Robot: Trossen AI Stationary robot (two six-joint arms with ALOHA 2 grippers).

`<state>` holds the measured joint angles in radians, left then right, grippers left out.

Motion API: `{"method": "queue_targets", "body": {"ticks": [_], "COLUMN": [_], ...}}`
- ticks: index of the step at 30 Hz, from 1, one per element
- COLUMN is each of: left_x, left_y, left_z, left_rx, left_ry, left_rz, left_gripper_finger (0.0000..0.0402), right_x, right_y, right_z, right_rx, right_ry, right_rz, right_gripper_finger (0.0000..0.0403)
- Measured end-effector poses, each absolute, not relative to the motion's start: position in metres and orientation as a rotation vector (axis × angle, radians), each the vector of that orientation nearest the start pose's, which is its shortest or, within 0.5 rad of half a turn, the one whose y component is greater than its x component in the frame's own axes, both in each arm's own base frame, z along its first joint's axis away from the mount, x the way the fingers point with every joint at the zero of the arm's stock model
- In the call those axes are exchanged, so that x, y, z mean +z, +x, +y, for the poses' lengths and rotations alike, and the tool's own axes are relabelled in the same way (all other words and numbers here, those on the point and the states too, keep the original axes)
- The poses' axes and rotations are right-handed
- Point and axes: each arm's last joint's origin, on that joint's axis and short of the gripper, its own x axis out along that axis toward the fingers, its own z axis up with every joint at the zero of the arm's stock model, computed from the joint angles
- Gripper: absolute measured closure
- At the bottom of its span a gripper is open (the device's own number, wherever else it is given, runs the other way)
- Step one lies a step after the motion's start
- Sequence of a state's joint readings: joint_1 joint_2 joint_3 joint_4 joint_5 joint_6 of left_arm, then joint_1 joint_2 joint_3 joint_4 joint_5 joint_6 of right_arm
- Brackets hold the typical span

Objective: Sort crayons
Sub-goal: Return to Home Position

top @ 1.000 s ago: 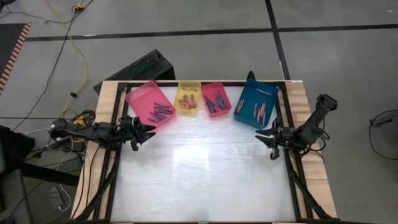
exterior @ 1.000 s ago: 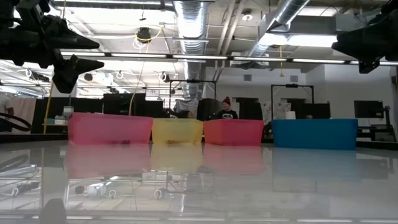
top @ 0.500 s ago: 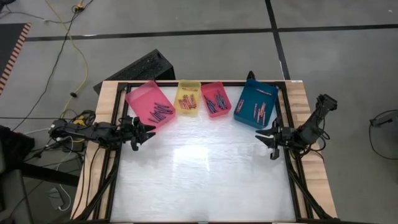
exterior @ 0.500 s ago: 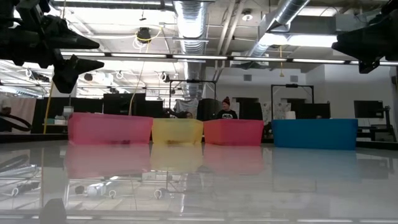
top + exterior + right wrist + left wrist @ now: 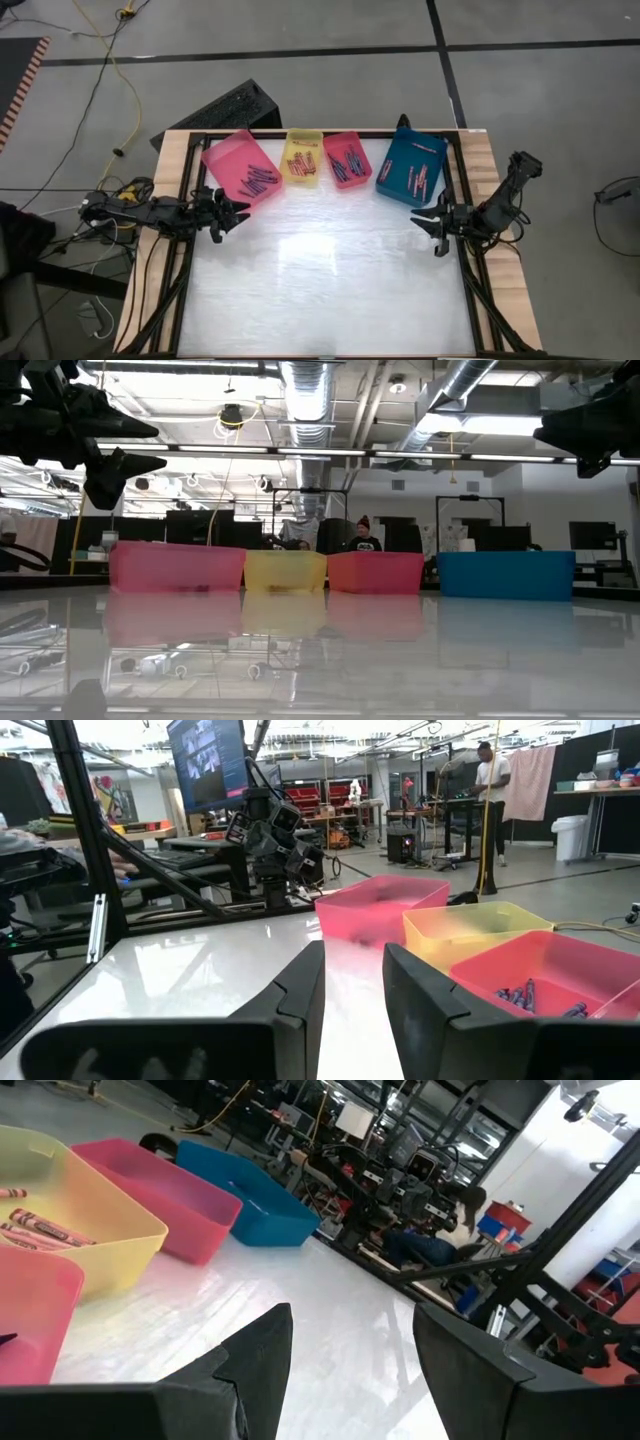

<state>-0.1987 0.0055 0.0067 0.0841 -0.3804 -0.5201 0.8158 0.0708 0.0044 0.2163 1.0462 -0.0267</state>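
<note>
Glossy white counter [image 5: 330, 290] mirrors the smooth, translucent plastic trays [image 5: 177, 567]; its left and right borders [image 5: 498, 175] are pale matt wood.

From above, the crayons [image 5: 258, 180] are too small to count, and in the low view the walls of the trays [image 5: 285, 570] hide them fully. In the left wrist view the picture's edge cuts off the pink tray [image 5: 35, 1315] and the yellow tray [image 5: 100, 1250].

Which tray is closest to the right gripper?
The blue tray, at the row's right end; the right gripper hangs beside its near corner, while the pink tray, yellow tray and red tray sit farther left.
</note>
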Motion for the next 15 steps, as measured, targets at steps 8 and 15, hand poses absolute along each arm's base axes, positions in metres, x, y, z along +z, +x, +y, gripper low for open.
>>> {"method": "queue_targets", "body": {"ticks": [8, 15], "left_x": [0.1733, 0.1733], "left_y": [0.0953, 0.0953], "left_z": [-0.0097, -0.0105], "left_rx": [0.142, 0.134], "left_ry": [-0.544, -0.544], "left_rz": [-0.123, -0.121], "left_gripper_finger": [0.0203, 0.0203], "right_x": [0.1781, 0.1781], "right_y": [0.0775, 0.0775], "right_z": [0.0458, 0.0458], "right_rx": [-0.231, -0.231], "right_ry": [0.094, 0.094], "right_rz": [-0.087, -0.087], "right_gripper_finger": [0.0290, 0.0290]}}
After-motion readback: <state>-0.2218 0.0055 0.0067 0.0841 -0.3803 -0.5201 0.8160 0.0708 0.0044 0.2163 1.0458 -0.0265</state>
